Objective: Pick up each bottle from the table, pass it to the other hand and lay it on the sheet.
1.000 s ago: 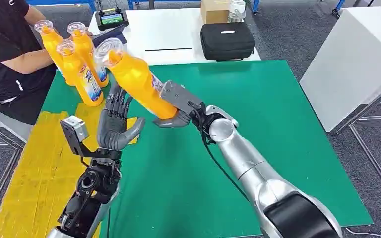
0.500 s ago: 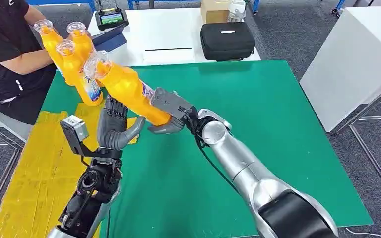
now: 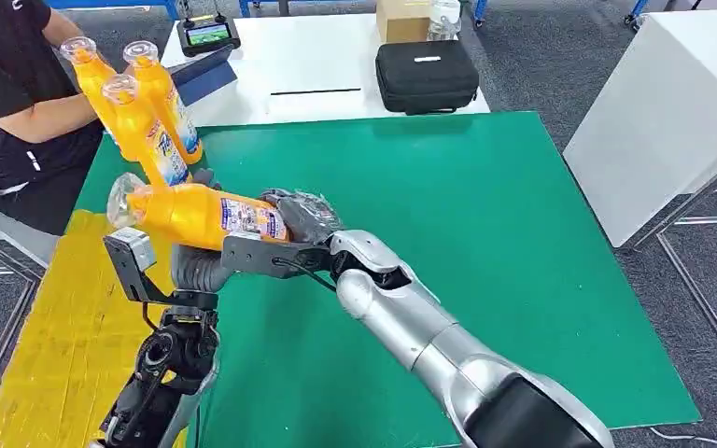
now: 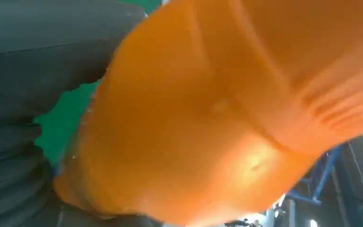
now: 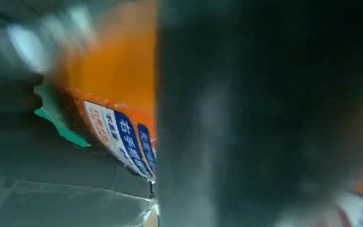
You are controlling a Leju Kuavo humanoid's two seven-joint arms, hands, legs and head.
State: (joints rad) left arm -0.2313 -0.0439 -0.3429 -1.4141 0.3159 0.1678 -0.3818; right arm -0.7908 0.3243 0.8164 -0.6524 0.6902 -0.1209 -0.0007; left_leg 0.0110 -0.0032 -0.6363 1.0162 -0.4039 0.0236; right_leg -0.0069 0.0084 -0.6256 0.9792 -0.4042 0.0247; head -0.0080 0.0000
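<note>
Bottle [image 3: 201,215] tipped from slanted to roughly level; right robot hand [image 3: 285,238] clamped it, left robot hand [image 3: 196,266] cupped beneath, grip unclear—handover underway.

Close-up: an orange bottle [image 4: 217,123] pressed right against the left hand [image 4: 23,109], w/ grey thumb and ribbed cover lying along its side. A sliver of green mat [image 4: 66,123] shows between hand and bottle. Blue frame legs [image 4: 324,177] are visible in the bkgd beyond the bottle.
</note>
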